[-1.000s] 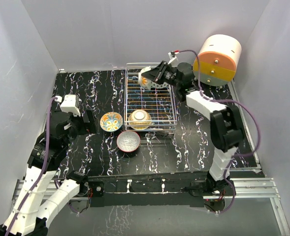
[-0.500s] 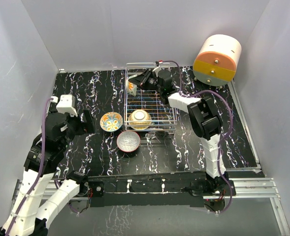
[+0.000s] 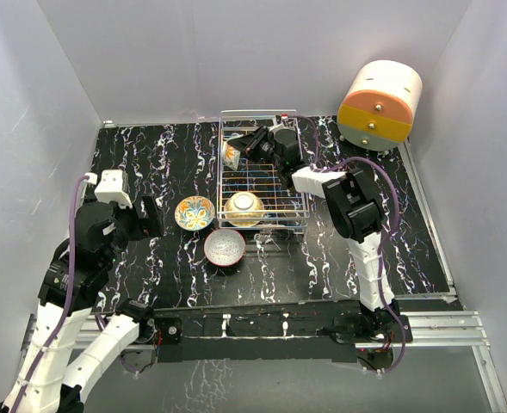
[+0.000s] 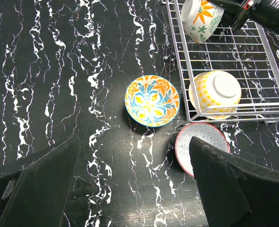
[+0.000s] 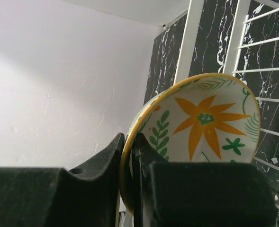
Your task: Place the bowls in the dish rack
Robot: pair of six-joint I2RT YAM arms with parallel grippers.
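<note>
We've got the right fingers (image 5: pixel 99 165) pinching the flower bowl (image 5: pixel 201 123) by its rim over the rack (image 3: pixel 275 176) at its 11 o'clock corner, left fingers (image 4: pixel 40 184) spread, and dropping it tilted could roll it over the low side.

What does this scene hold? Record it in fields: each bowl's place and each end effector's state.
bowls in view: four
floral bowl: tilted, at far left of rack, rim pinched
yellow bowl: upside down in rack, near side
blue-orange bowl: upright on table, left of rack
red-rimmed bowl: upright on table, by rack's near left corner
right end effector: shut on floral bowl
left end effector: open, empty, above table
</note>
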